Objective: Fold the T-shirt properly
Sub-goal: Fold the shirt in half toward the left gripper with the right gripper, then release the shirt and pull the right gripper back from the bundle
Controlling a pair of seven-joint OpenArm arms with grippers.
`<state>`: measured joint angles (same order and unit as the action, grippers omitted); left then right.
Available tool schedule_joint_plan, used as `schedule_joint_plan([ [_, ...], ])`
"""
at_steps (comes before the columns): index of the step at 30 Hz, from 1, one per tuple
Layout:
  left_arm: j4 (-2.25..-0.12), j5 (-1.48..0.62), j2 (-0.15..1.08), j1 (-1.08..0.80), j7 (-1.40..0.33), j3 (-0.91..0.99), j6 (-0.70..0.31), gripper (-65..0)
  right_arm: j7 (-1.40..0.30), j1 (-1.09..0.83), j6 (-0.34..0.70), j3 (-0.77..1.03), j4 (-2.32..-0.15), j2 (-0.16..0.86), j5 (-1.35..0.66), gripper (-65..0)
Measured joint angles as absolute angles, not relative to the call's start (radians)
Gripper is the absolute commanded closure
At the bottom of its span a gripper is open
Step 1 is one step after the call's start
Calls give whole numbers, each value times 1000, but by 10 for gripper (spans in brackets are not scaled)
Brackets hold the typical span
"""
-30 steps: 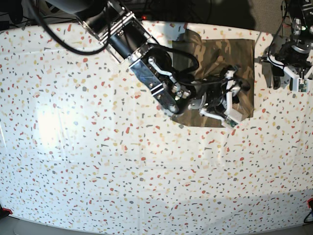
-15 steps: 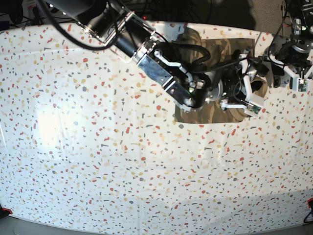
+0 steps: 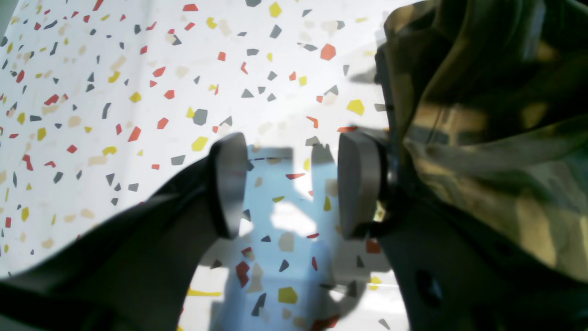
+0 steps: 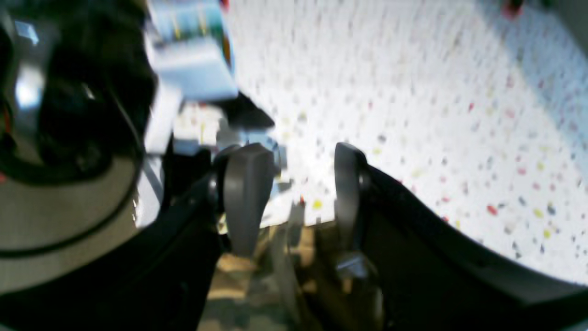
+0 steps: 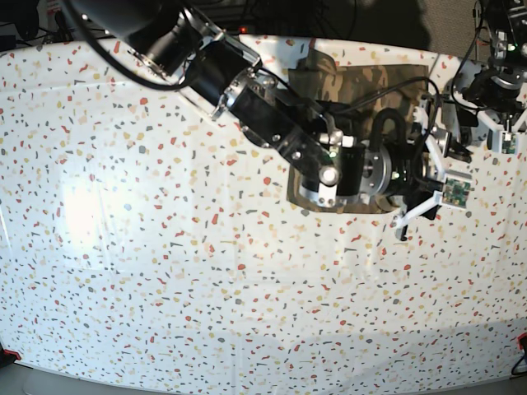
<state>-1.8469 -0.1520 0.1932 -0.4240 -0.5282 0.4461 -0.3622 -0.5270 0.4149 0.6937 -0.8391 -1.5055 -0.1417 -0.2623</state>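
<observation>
The camouflage T-shirt [image 5: 370,86] lies folded into a rough rectangle at the back right of the table. My right arm reaches across it from the left. My right gripper [image 5: 430,177] is open at the shirt's right edge. In the blurred right wrist view its fingers [image 4: 245,197] stand apart with bare table between them and camouflage cloth [image 4: 257,285] below them. My left gripper [image 5: 484,132] hovers just right of the shirt. In the left wrist view it [image 3: 294,184] is open and empty over the table, with the shirt's bunched edge [image 3: 482,115] against its right side.
The table [image 5: 165,247] is covered by a white sheet speckled with red, yellow and grey. The right arm's thick body [image 5: 272,115] and cables hide the shirt's middle and lower part. The two grippers are close together near the table's right edge.
My right arm has swept rightward across the shirt, taking its gripper from over the cloth to the shirt's right edge. The left arm has barely moved.
</observation>
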Motion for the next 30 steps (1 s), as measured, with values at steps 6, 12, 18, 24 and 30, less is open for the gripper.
schedule_joint_plan([
  [6, -1851, -289, 193, -430, -530, 446, -361, -307, -743, 440, 694, -722, -1505, -144, -151, -267],
  [12, -1908, -641, 192, -491, -528, 445, -452, -304, -810, 435, 694, -508, -1505, -121, -216, -238],
  [18, -1907, -690, 191, -524, -536, 353, -463, -213, -811, 361, 693, -414, -1504, 10, -216, -50],
  [24, -1905, -527, 191, -524, -521, 200, -314, -189, -782, 282, 694, -422, -1503, 14, -237, 0],
  [30, -1737, -392, 194, -527, -390, 169, -228, -189, -727, 258, 694, -421, -1406, 19, -129, 0],
])
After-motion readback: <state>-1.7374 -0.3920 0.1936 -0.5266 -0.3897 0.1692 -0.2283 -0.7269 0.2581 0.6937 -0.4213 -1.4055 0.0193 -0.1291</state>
